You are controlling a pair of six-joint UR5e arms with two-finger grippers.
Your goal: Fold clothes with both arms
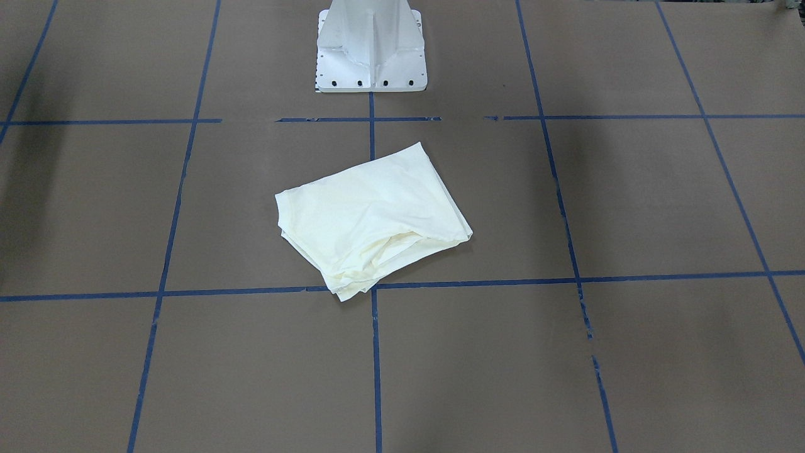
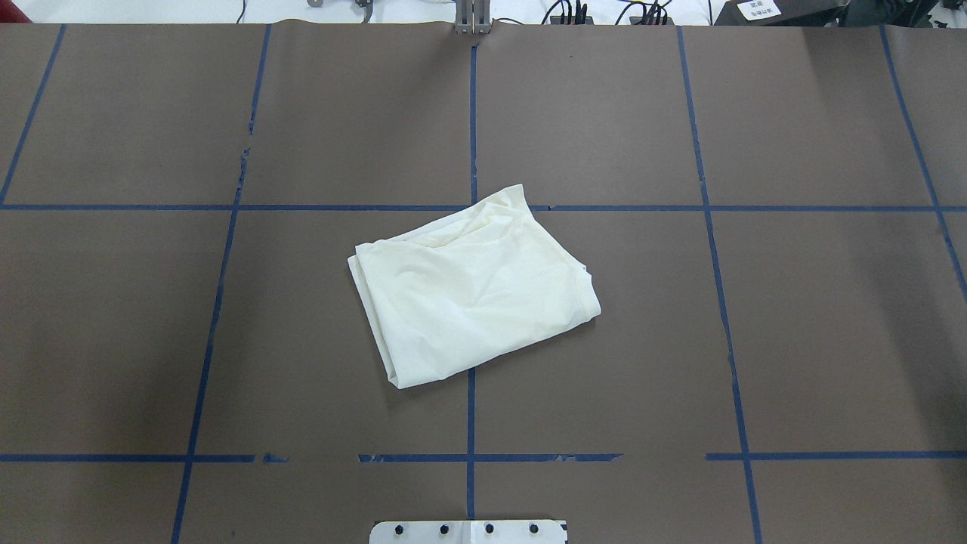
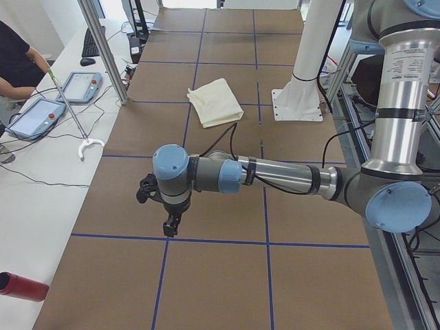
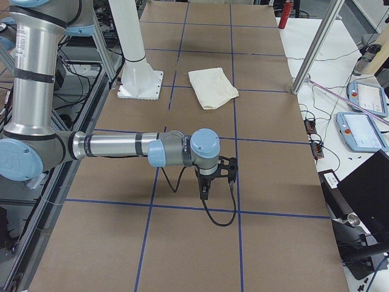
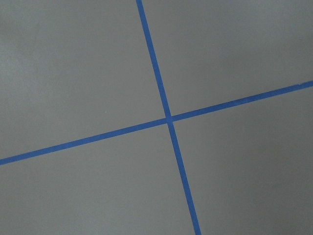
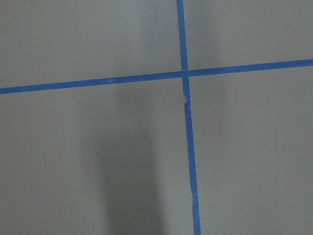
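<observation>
The clothes are one cream-white shirt (image 1: 371, 220), folded into a small, slightly skewed rectangle, plain side up, in the middle of the brown table (image 2: 472, 295). It lies in front of the white mounting base (image 3: 216, 102) (image 4: 213, 87). Both arms hang far from it over the table's ends. The left gripper (image 3: 167, 225) points down over bare table, and so does the right gripper (image 4: 203, 192). Each shows only in a side view, so I cannot tell if it is open or shut. Both wrist views hold only brown table and crossing blue tape.
The white mounting base (image 1: 371, 50) stands just behind the shirt. Blue tape lines (image 2: 472, 423) grid the table. A person (image 3: 17, 62) sits beside teach pendants (image 3: 36, 117) on the white side bench. A red cylinder (image 3: 24, 287) lies at that bench's near end.
</observation>
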